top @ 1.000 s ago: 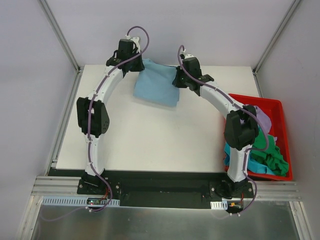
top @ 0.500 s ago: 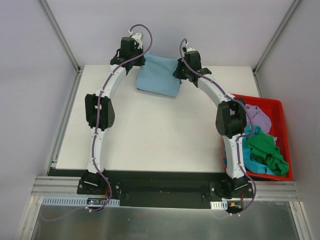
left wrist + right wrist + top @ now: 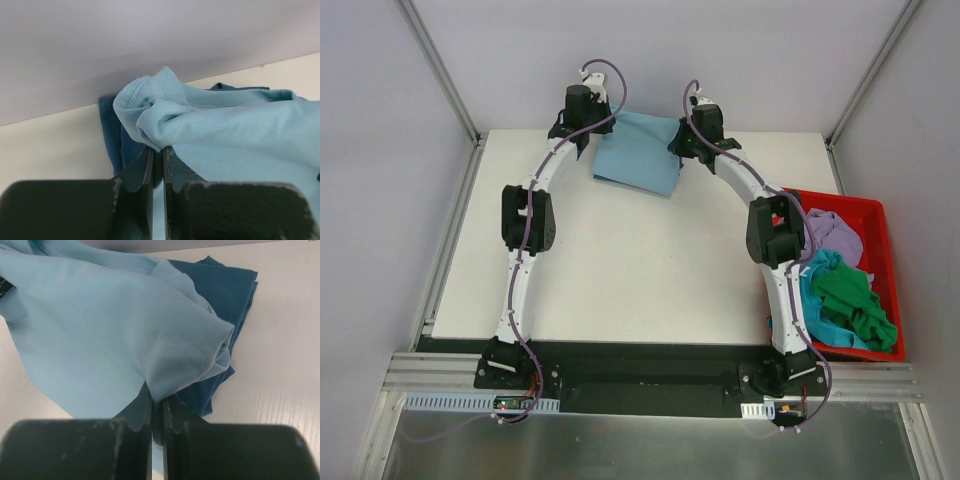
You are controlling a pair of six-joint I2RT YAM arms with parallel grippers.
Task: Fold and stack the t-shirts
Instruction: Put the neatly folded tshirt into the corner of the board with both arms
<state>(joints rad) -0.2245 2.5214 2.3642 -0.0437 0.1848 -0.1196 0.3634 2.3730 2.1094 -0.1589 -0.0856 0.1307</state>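
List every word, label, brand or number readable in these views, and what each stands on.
None can be read.
light-blue t-shirt: plain fabric in every view, no print showing.
red bin, table: no markings seen.
small boards at the arm bases: too small to read.

The t-shirt (image 3: pixel 638 162) at the far edge is a plain light sky-blue, and the t-shirt beneath it (image 3: pixel 227 290) is a dark teal-blue. The worktop (image 3: pixel 620 270) is off-white. The bin (image 3: pixel 850 200) is bright red and holds a lilac tee (image 3: pixel 830 235), a turquoise tee (image 3: pixel 817 290) and a deep green tee (image 3: pixel 860 305). Both arms (image 3: pixel 520 270) are white with black joints and purple cables (image 3: pixel 610 75).
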